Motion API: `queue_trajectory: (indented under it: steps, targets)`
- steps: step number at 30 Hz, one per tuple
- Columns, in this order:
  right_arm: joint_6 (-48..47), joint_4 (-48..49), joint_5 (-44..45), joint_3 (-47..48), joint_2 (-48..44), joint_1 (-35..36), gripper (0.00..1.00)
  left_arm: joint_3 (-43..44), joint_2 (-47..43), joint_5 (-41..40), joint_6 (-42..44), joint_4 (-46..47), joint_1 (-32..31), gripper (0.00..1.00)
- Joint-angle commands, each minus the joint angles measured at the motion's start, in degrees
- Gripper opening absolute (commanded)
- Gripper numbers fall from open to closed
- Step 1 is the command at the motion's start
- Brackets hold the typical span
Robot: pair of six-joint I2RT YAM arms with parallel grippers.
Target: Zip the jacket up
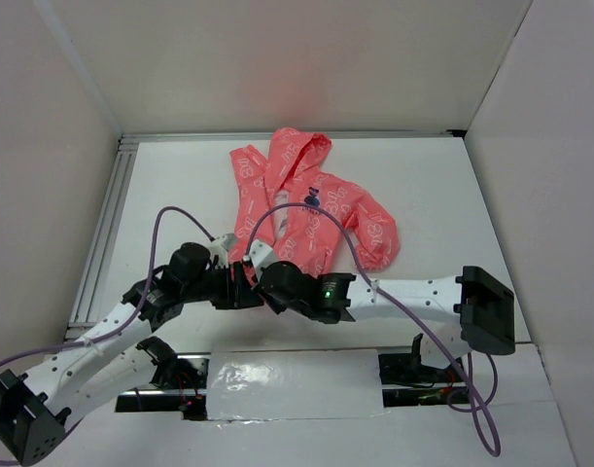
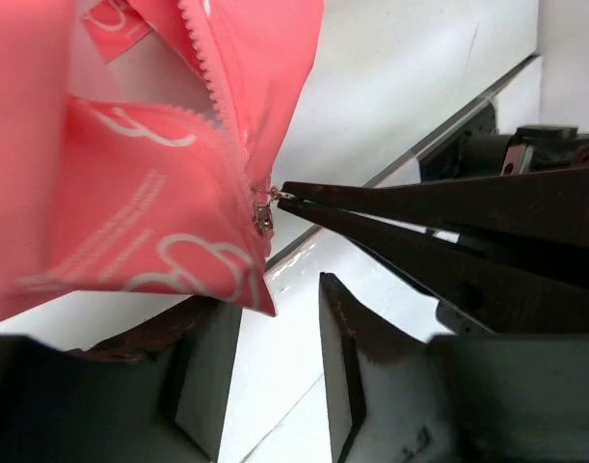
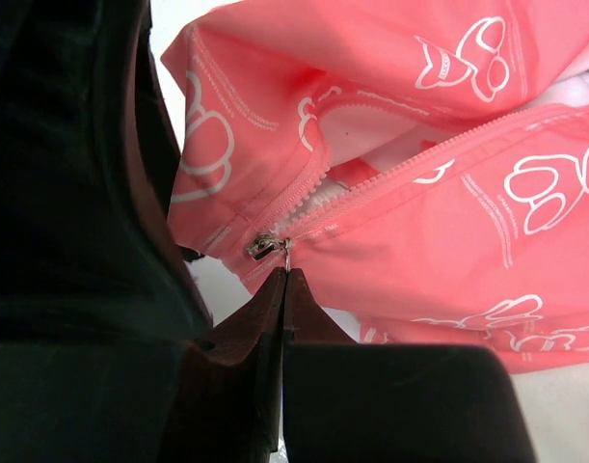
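1. I am reading the left gripper (image 2: 275, 333) as open. Its jaws are standing apart just under the bottom hem corner, gripping nothing that I can make out.
2. The small coral-pink hooded jacket of thin printed fabric (image 1: 311, 209) is lying on the white table (image 1: 452, 195), from the middle to the far side, with its hem toward the arms. I am judging it light, limp and slippery. It is likely to bunch and ride up with the slider unless the hem is being pinned.
3. The small metal zip slider (image 3: 263, 245) is sitting at the very bottom of the teeth, so nearly the whole zip is waiting to be closed. The pull tab (image 3: 287, 255) is the place to hold, with the hem beside it as the anchor.
4. The right gripper (image 3: 284, 282) is pinching that tab, jaws closed on it.
5. Two purple cables (image 1: 158, 243) are looping over the arms, and the one from the right arm is crossing the jacket's front. I am watching that one as a possible snag. The white side walls (image 1: 44, 146) are standing well clear.
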Motion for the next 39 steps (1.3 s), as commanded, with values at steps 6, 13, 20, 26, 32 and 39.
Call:
queue_trajectory:
  steps: [6,13,20,26,32,39]
  targets:
    - [0.0,3.5,-4.1,3.0,-2.3,-1.3,0.0,-2.7,-3.4,1.7,-0.3,5.1,-0.2,0.65]
    - [0.0,3.5,-5.3,3.0,-2.3,-1.8,0.0,-5.2,-9.1,-4.0,-5.1,9.4,-0.2,0.49]
    - [0.5,3.5,-5.8,3.0,-2.9,-2.4,0.0,-6.9,-6.7,-2.5,-4.7,12.9,-0.2,0.49]
    - [0.5,3.5,-6.9,3.0,-3.4,-2.9,0.0,-6.0,-6.0,-5.1,-3.6,12.2,-0.2,0.49]
    - [0.5,3.0,-6.9,3.0,-3.4,-3.4,0.0,-6.6,-6.6,-5.7,-3.7,11.6,-0.2,0.46]
    - [0.5,3.0,-7.4,3.0,-3.9,-3.4,0.0,-7.3,-7.5,-5.7,-4.2,12.7,-0.2,0.35]
